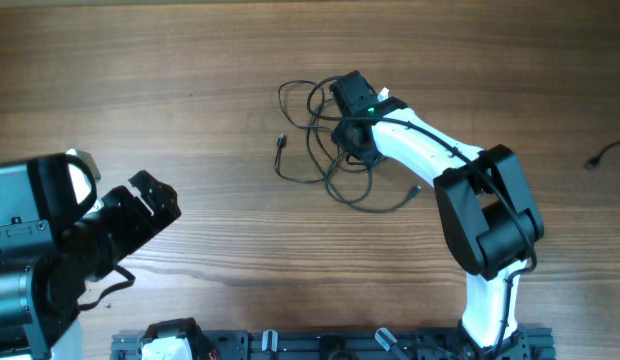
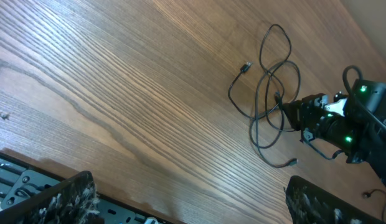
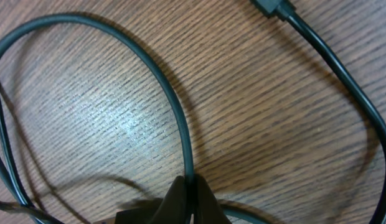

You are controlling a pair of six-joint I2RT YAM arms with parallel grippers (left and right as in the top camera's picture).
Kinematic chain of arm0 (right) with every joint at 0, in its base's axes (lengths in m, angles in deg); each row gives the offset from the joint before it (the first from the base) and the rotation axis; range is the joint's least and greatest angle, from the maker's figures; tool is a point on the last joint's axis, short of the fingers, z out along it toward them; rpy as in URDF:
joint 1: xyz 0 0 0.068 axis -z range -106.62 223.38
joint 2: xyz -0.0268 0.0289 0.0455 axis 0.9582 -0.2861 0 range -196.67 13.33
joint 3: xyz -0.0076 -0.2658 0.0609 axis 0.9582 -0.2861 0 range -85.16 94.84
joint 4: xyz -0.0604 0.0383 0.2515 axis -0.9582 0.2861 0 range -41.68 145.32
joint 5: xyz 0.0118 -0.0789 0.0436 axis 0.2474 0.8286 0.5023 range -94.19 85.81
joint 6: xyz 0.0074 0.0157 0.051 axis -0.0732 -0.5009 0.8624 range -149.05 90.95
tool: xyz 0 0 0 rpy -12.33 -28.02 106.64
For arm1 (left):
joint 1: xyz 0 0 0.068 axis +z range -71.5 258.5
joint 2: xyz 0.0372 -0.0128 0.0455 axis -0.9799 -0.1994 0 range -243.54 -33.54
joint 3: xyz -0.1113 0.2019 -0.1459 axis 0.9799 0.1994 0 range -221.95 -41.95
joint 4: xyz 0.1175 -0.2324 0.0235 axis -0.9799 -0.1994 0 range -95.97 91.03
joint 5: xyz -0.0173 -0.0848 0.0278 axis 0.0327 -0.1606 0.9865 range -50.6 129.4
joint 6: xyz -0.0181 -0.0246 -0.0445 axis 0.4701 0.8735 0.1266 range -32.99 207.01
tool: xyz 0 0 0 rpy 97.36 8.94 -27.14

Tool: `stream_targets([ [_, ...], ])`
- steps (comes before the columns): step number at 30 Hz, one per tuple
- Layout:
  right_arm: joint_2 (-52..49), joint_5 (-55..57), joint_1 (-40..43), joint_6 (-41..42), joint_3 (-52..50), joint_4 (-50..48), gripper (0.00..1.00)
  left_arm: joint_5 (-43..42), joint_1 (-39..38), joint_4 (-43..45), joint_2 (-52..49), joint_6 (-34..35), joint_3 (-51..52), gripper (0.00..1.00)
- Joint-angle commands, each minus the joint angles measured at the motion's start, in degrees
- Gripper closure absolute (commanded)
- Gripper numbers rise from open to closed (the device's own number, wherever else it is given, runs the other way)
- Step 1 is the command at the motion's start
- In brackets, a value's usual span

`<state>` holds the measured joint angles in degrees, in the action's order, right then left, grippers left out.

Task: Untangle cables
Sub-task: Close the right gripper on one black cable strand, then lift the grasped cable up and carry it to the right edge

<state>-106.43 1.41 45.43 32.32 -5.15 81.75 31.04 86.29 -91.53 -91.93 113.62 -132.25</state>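
The cables (image 1: 325, 150) lie as loose dark loops on the wood table, with small plugs at the left (image 1: 281, 141) and lower right (image 1: 414, 190). My right gripper (image 1: 356, 140) reaches over the tangle's upper right part. In the right wrist view its fingers (image 3: 190, 190) are pinched shut on a dark-green strand of the cables (image 3: 174, 112), close above the wood. The cables also show in the left wrist view (image 2: 268, 93). My left gripper (image 1: 150, 200) is open and empty at the table's left, far from the cables; its two padded fingers (image 2: 187, 199) frame bare wood.
Another black cord end (image 1: 605, 155) lies at the right edge of the table. A black rail (image 1: 320, 345) runs along the front edge, by the arm bases. Bare wood lies left of and in front of the tangle.
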Motion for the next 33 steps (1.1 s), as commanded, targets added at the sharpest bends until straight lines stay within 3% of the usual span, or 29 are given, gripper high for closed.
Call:
stream_targets([
  [1,-3.5,-0.5,-0.1,-9.0,-2.1,0.5,0.96,0.7,0.3,0.1,0.1,-0.9,-0.7,0.00],
  [5,-0.5,-0.3,-0.1,-16.3,-0.5,3.5,0.96,0.7,0.3,0.1,0.1,-0.9,-0.7,0.00],
  [10,13.5,0.8,-0.1,-22.5,5.7,6.3,0.96,0.7,0.3,0.1,0.1,-0.9,-0.7,0.00],
  [17,36.4,0.8,-0.1,-29.9,8.4,2.7,0.96,0.3,0.3,0.1,0.1,-0.9,-0.7,0.00],
  [23,49.1,-5.3,-0.1,-29.9,8.4,-6.5,0.96,-5.8,0.2,0.1,0.1,-3.6,-0.7,0.00],
  [29,55.1,-18.2,-0.1,-29.5,8.4,-26.2,0.96,-6.2,0.2,-0.1,0.1,-5.7,-0.7,0.00],
  [33,57.9,-18.6,-0.1,-21.8,8.4,-36.5,0.96,-6.2,0.2,-0.1,0.1,-5.7,-0.7,0.00],
])
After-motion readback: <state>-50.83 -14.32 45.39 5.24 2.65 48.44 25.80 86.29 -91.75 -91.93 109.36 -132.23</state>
